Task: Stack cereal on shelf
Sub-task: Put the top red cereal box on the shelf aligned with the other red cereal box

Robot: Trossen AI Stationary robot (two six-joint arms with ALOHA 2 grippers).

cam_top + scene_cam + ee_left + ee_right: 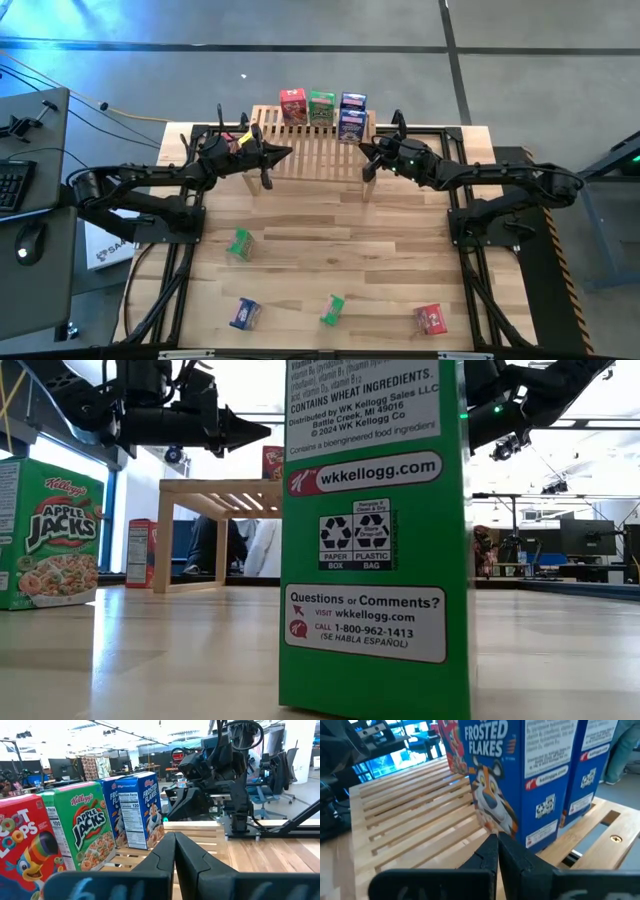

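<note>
The right gripper [365,150] is shut tight and holds nothing; the blue cereal boxes [520,775] stand just ahead of it on the shelf [310,150]. The left gripper [285,153] is shut and empty too, with the boxes ahead.

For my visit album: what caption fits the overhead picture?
Four cereal boxes stand on the shelf, five more wait on the table, both arms beside the shelf.

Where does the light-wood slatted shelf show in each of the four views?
High view: light-wood slatted shelf at top centre, between the arms.
Low view: left of centre, behind the near green cereal box.
Left wrist view: slats at centre, under the boxes.
Right wrist view: fills left and middle.
Shared landmark: the red cereal box standing on it.
</note>
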